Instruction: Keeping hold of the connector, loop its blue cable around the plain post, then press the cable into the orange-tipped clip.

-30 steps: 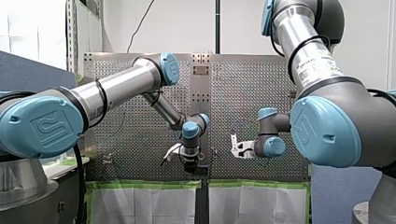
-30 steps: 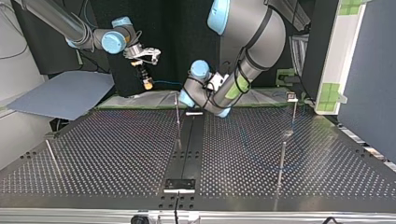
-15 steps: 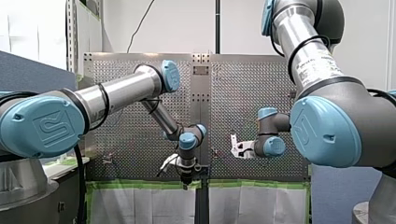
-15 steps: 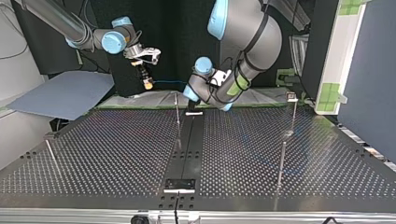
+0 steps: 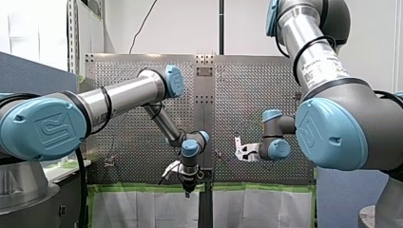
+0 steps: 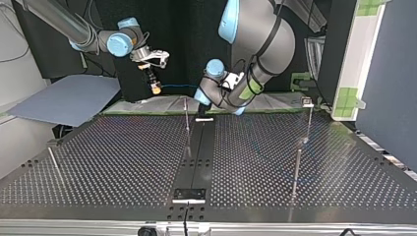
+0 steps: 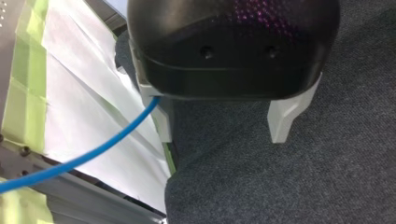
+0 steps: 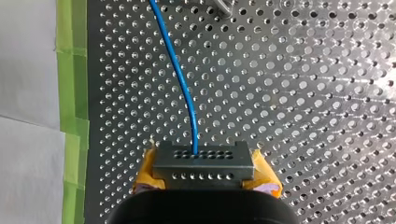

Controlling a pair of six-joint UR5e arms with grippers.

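Black and small in the front view, our left gripper [image 5: 188, 187] points down at the edge of the table [image 5: 247, 95], fingers unreadable. Top view: our right gripper [image 6: 155, 88] hangs beyond the table. Left wrist view: fingers [image 7: 162, 126] spread, blue cable [image 7: 98, 149] skirting one. Right wrist view: yellow pads [image 8: 147, 170] pinch the connector [image 8: 203, 161], cable running off-frame.

2 arms [image 5: 119, 95] [image 5: 313, 52], 2 grippers [image 7: 222, 135] [image 8: 205, 173], 1 connector [image 8: 201, 161], 1 blue cable [image 8: 180, 79], 4 thin posts [image 6: 187, 123] [image 6: 309, 123] [image 6: 296, 169] [image 6: 54, 164].
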